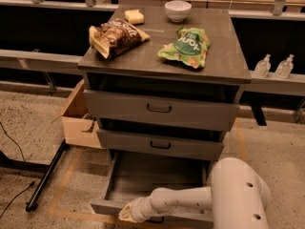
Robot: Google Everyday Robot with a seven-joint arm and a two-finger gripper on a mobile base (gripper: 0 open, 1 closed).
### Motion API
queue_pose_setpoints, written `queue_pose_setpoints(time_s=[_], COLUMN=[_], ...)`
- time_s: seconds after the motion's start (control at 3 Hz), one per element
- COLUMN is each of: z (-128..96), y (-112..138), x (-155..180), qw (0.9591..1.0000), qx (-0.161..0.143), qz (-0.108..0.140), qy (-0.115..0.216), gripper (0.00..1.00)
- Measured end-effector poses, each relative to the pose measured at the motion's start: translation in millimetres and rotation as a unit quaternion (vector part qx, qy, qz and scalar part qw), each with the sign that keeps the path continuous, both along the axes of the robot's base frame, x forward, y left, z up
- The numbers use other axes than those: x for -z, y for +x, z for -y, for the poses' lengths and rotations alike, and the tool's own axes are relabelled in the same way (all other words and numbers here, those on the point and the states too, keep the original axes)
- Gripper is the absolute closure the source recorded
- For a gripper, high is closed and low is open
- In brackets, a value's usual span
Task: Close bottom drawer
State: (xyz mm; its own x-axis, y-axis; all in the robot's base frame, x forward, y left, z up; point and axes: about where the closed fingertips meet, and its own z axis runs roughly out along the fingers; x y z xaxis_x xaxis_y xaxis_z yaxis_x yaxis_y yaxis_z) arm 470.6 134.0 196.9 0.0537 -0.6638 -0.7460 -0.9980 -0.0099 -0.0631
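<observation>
Grey wooden cabinet (224, 61) on speckled floor (33, 128), with open room front left. Its bottom drawer (157, 175), the lowest, is pulled far out: a wide shallow box showing only its grey base. The gripper (126, 214) sits at its front edge; its grip cannot be told.

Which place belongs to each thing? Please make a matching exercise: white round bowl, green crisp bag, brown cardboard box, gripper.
Things: 1 white round bowl; 2 green crisp bag; 3 brown cardboard box; 4 gripper.
Places: A floor, left of the grey wooden cabinet; B front edge of the open grey bottom drawer; C cabinet top, back edge; D cabinet top, near middle.
Pairs: 1-C; 2-D; 3-A; 4-B.
</observation>
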Motion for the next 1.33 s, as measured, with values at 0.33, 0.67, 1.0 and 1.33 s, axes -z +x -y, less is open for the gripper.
queue_pose_setpoints(time_s=[0.33, 0.67, 1.0, 1.33], z=[-1.5, -0.1, 3.0, 9.8], y=[8.6, 12.7, 19.9, 32.5], x=[5.6, 4.8, 6.2, 6.5], qw=[0.9999, 0.9997, 0.9992, 0.9975], qx=[0.005, 0.013, 0.027, 0.049], qz=[0.01, 0.013, 0.017, 0.032], qy=[-0.008, -0.013, -0.025, -0.039], gripper=[1.0, 1.0, 1.0, 1.0])
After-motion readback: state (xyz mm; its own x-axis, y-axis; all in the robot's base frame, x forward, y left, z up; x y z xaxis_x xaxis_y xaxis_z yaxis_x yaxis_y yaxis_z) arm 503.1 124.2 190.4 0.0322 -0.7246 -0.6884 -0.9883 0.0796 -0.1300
